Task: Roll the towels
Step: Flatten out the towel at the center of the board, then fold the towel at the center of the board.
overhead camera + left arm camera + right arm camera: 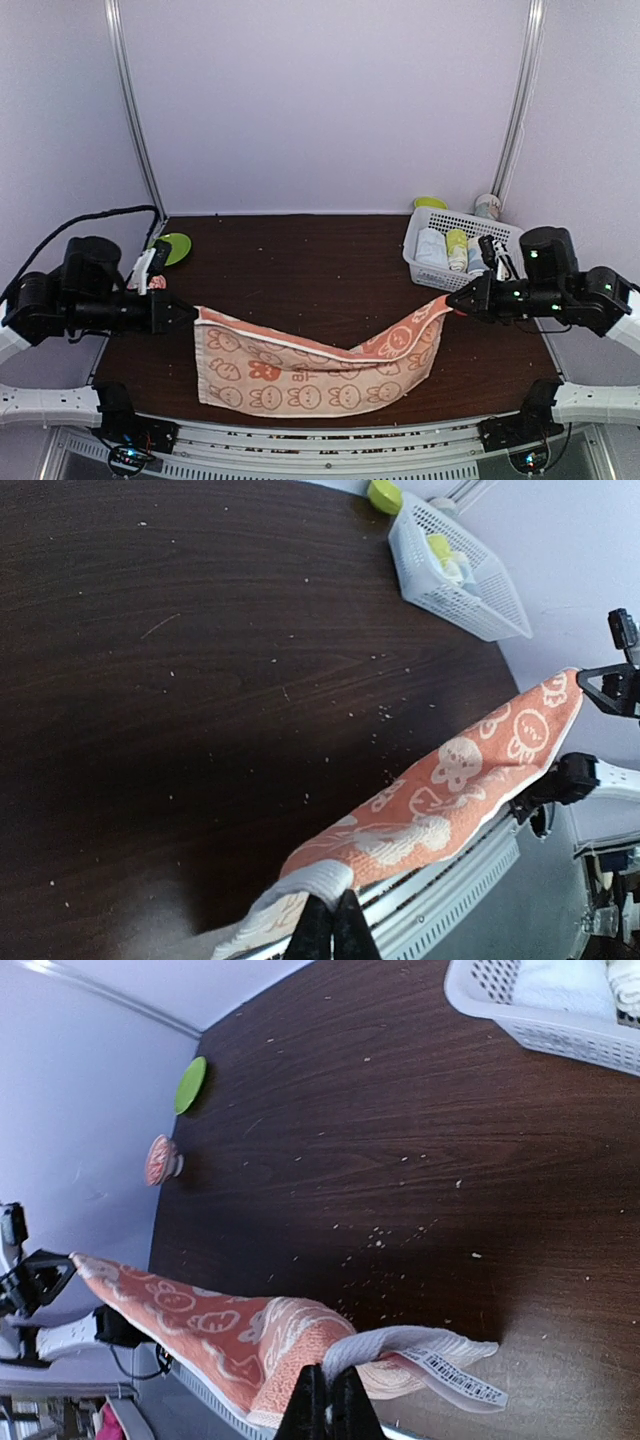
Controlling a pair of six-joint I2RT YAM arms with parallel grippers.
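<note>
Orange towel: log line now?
orange towel: both ends lifted, sagging | left gripper: jaws shut on corner | right gripper: jaws shut on corner

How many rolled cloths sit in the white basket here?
3: a pale roll at left in the white basket, a yellow-green roll in the middle, a bluish roll at right, partly behind the right gripper; more may be hidden.

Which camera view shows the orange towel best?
The top external view: the whole orange towel shows, held at its corners by the left hand and right hand, sagging between them. Each wrist view shows only a foreshortened strip running from its own hand's corner toward the other hand.
</note>
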